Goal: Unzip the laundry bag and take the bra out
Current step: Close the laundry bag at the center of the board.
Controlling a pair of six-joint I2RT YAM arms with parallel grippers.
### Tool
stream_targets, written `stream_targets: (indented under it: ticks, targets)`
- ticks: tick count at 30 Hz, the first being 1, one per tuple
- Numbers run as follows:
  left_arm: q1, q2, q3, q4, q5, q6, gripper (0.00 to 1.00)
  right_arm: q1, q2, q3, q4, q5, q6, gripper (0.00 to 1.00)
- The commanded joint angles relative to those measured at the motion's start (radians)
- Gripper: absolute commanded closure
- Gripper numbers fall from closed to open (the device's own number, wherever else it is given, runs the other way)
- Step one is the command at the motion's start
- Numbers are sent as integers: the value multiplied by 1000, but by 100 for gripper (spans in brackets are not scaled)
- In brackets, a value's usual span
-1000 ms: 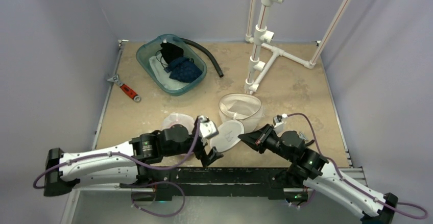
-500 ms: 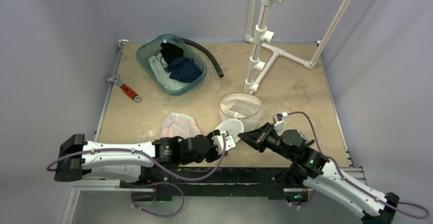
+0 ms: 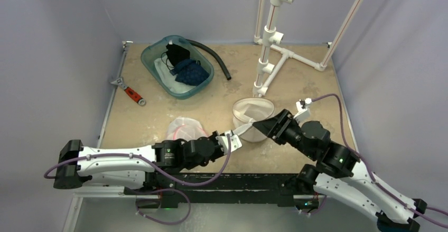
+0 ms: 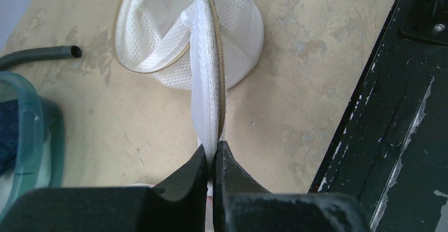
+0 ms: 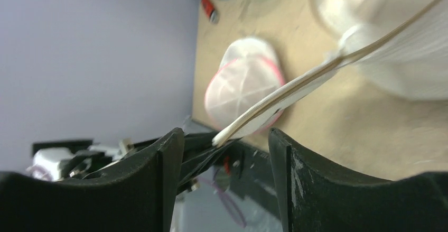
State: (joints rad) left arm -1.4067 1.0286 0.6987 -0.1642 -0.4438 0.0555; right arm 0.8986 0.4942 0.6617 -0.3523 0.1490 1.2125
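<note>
The white mesh laundry bag (image 3: 253, 117) stands open on the table, its round lid flap (image 4: 208, 79) with a beige zipper edge stretched out toward the near edge. My left gripper (image 3: 236, 138) is shut on the tip of that flap (image 4: 214, 155). My right gripper (image 3: 266, 125) hovers open beside the bag, and the flap's edge (image 5: 285, 93) runs between its fingers without touching them. A white cupped piece with pink edging, the bra as far as I can tell (image 3: 185, 129) (image 5: 243, 84), lies on the table left of the bag.
A teal tub (image 3: 153, 57) of dark clothes sits at the back left, with a black hose (image 3: 214, 57) beside it. A red-handled wrench (image 3: 129, 91) lies by the left wall. A white pipe stand (image 3: 272, 42) rises behind the bag. The black table edge (image 4: 385, 137) is close.
My left gripper closed on the flap. My right gripper let go of it, opened and drew back to the right. The bag shifted slightly right.
</note>
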Motion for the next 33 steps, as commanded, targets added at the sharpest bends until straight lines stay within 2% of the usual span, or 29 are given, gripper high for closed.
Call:
stream_targets:
  ticks: [1, 6, 12, 18, 21, 23, 28, 33]
  targets:
    - [-3, -9, 113, -121, 3, 40, 100, 5, -19, 69, -182, 287, -149, 36]
    - [-3, 4, 205, -234, 60, 97, 100, 3, 83, 65, -139, 405, -149, 37]
    - [-4, 14, 302, -341, 155, 160, 100, -26, 203, 101, -102, 464, -162, 33]
    - [-3, 32, 380, -501, 212, 165, 100, -84, 169, 89, -124, 445, -188, 33]
    - [-4, 36, 387, -548, 238, 170, 100, -84, 74, 58, 28, 318, -335, 34]
    - [-3, 40, 386, -562, 241, 181, 100, -84, 11, 41, 131, 180, -470, 37]
    - [-3, 36, 360, -548, 260, 255, 100, -84, -115, 11, 263, -106, -744, 39]
    - [-2, 47, 350, -563, 203, 356, 100, -84, -45, -7, 281, -361, -844, 41]
